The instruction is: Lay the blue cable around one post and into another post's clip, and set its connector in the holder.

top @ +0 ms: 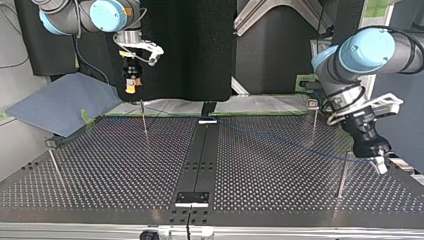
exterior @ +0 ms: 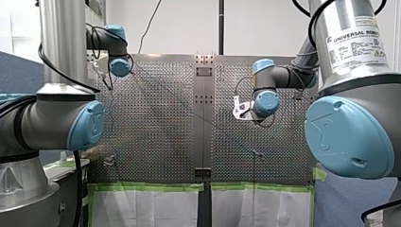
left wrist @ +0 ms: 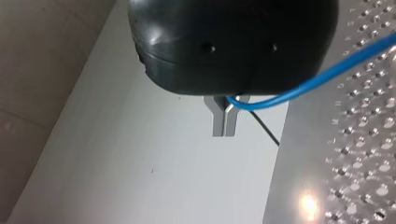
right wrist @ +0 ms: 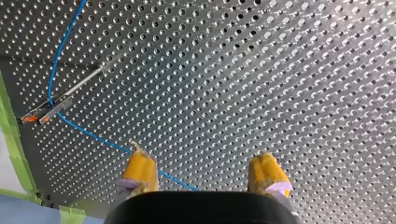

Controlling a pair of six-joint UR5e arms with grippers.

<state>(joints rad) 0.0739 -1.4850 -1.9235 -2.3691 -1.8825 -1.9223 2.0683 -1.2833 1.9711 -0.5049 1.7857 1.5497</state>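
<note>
My left gripper has its metal fingers together, pinching the blue cable near their root. My right gripper hangs over the table with its yellow pads apart and nothing between them. The cable runs from the pinch across the table to a post. If it is pulled tighter, it may slip from the fingers or ride off that post.

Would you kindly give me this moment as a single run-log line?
left gripper: shut on blue cable | right gripper: open, empty, over table | blue cable: runs beside post
</note>
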